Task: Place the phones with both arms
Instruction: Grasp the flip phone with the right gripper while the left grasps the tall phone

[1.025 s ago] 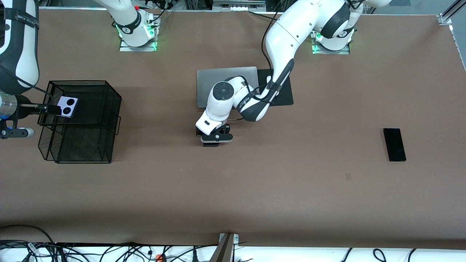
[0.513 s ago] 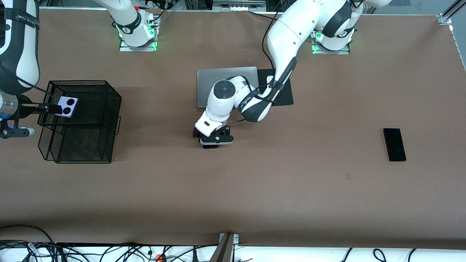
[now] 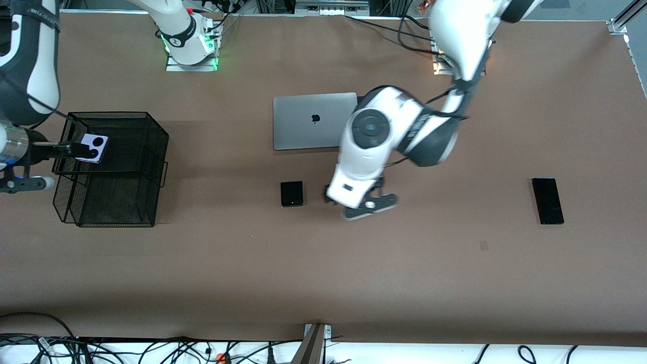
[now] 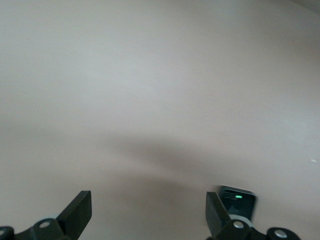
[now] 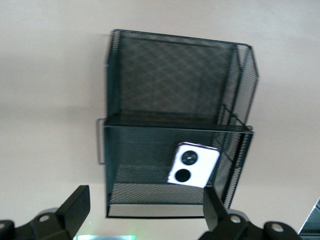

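Since a second ago the left gripper [image 3: 360, 202] has let go of the small squarish black phone [image 3: 292, 193] and swung up and off toward the left arm's end of the brown table [image 3: 323, 273], so that phone now sits bare on the table just in front of the silver laptop [image 3: 314, 121], a bit nearer the front camera. Its jaws are spread wide with nothing between them; the left wrist view shows only tabletop plus a corner of the black phone [image 4: 238, 197] peeking past one fingertip. The long black slab phone [image 3: 548, 200] lies well apart, toward the left arm's end, so my guess is that's the next pickup. Over at the right arm's end, the right gripper [image 5: 145, 212] hangs over the black wire-mesh basket [image 3: 151, 151], jaws wide and empty, and the small lavender phone with two black circles [image 3: 94, 148] looks perched by the basket's rim nearest that arm; can't tell if it's resting on the rim or leaning inside. For doing this step well: I'd keep the left gripper high while it crosses, line the fingers up across the slab's narrow width, and come straight down so it doesn't skid on that smooth surface.
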Controlling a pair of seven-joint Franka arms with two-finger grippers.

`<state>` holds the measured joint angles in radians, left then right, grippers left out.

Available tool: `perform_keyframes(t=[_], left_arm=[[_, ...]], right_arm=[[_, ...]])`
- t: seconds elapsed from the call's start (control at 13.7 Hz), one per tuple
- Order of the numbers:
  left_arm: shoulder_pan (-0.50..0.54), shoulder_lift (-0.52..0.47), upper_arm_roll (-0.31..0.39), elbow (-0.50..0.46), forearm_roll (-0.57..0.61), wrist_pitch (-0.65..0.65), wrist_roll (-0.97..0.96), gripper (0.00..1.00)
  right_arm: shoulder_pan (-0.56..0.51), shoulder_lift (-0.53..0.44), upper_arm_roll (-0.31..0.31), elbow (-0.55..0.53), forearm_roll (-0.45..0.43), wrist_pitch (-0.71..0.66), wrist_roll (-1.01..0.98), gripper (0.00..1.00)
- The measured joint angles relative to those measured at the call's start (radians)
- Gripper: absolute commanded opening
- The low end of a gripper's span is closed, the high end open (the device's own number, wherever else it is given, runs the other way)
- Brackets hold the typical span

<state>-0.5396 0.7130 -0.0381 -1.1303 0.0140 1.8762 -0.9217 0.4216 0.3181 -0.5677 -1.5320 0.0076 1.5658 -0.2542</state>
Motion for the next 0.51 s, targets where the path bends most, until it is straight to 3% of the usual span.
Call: perform_keyframes(t=[0.22,0.51], left_arm=[[0.116,-0.158,0.001,-0.202,0.0,-0.032,0.145,1.0],[0.295,-0.284,0.002,-0.411,0.001,-0.03,0.432,1.0]], right_arm=[[0.076,0.0,0.01,0.045,0.008,-0.025,0.004,1.0],[0.136,0.048,0.076,0.048,0.168,0.001,0.113,1.0]])
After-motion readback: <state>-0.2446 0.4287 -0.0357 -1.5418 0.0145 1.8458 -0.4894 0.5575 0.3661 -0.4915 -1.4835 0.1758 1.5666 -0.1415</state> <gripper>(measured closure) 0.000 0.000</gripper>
